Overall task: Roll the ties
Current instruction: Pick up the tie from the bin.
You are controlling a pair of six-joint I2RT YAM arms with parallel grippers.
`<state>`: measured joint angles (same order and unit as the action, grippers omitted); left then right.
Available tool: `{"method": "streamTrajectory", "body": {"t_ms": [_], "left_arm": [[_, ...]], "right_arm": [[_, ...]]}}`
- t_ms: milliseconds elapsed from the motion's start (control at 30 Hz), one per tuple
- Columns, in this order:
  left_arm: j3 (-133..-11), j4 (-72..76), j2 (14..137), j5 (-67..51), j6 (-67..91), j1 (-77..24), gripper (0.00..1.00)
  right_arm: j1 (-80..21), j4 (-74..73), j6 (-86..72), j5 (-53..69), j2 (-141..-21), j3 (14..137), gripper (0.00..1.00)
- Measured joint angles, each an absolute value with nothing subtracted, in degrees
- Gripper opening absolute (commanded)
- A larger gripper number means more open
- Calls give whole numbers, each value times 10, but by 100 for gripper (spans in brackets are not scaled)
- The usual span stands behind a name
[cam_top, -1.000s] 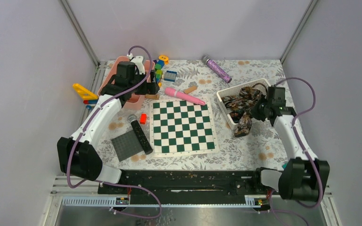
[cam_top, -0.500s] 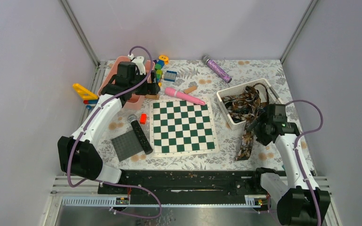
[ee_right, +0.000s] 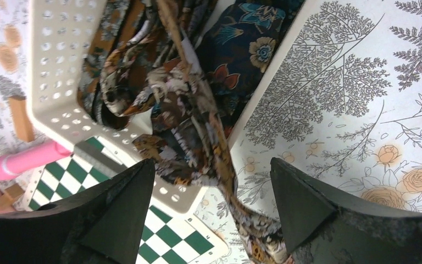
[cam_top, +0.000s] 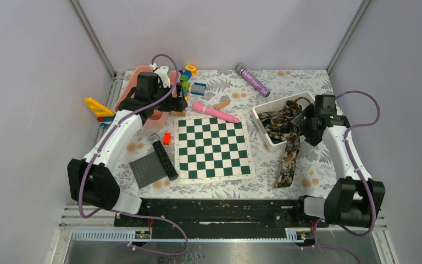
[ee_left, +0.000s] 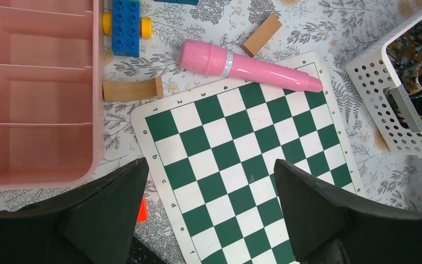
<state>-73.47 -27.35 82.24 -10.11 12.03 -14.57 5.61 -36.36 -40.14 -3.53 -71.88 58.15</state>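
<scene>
Several patterned brown ties [cam_top: 277, 118] lie tangled in a white perforated basket [cam_top: 259, 118]. One tie [cam_top: 287, 159] hangs over the basket's rim and stretches across the table toward the near edge. My right gripper [cam_top: 306, 122] hovers at the basket's near right side, open. In the right wrist view that tie [ee_right: 198, 110] passes below the right gripper [ee_right: 211, 165], free of both fingers, beside the basket wall [ee_right: 55, 82]. My left gripper [cam_top: 175, 103] stands open by the pink tray. In the left wrist view the left gripper [ee_left: 210, 162] is above the chessboard, holding nothing.
A green-and-white chessboard [cam_top: 212, 147] fills the middle. A pink microphone [cam_top: 215, 112], a purple one [cam_top: 253, 80] and a black one [cam_top: 163, 155] lie around it. At the left are a pink tray [cam_top: 140, 74], coloured blocks [cam_top: 189, 82], a grey baseplate [cam_top: 147, 169] and a yellow toy [cam_top: 99, 106].
My right gripper drew one tie out of the basket toward the near edge, opened and let it go, then moved back up beside the basket. The left arm has not moved.
</scene>
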Motion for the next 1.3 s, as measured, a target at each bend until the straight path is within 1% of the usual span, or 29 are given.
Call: {"method": "streamTrajectory", "body": {"t_ms": [67, 200, 367, 533, 700, 733, 800, 867, 1000, 1067, 1100, 1133, 1300], "left_arm": [[-735, -274, 822, -102, 120, -146, 89], [-735, -274, 822, -104, 120, -146, 89], [-735, -274, 822, -104, 120, -146, 89], [-735, -274, 822, -104, 120, -146, 89], [-735, -274, 822, -104, 120, -146, 89], [-735, -274, 822, -104, 120, -146, 89], [-735, -274, 822, -105, 120, -146, 89], [-735, -274, 822, -105, 120, -146, 89], [-735, -274, 822, -105, 120, -146, 89], [-735, -274, 822, -105, 120, -146, 92], [-735, -274, 822, -106, 121, -146, 97], [-735, -274, 822, -109, 121, -146, 99], [-735, -271, 822, -146, 128, -140, 99]], "right_arm": [[61, -363, -397, -35, -740, 582, 83], [70, -357, -384, -29, -774, 583, 78], [73, -350, -369, -4, -805, 593, 63], [73, -347, -360, 11, -807, 593, 49], [73, -347, -357, 15, -797, 590, 40], [73, -347, -355, 17, -795, 589, 36], [73, -347, -352, 25, -792, 586, 20], [73, -348, -344, 31, -790, 583, 0], [73, -349, -337, 48, -780, 578, 0], [73, -348, -334, 58, -767, 579, 0], [73, -347, -333, 66, -755, 579, 0], [73, -345, -331, 77, -739, 579, 0], [70, -324, -328, 164, -686, 618, 0]]}}
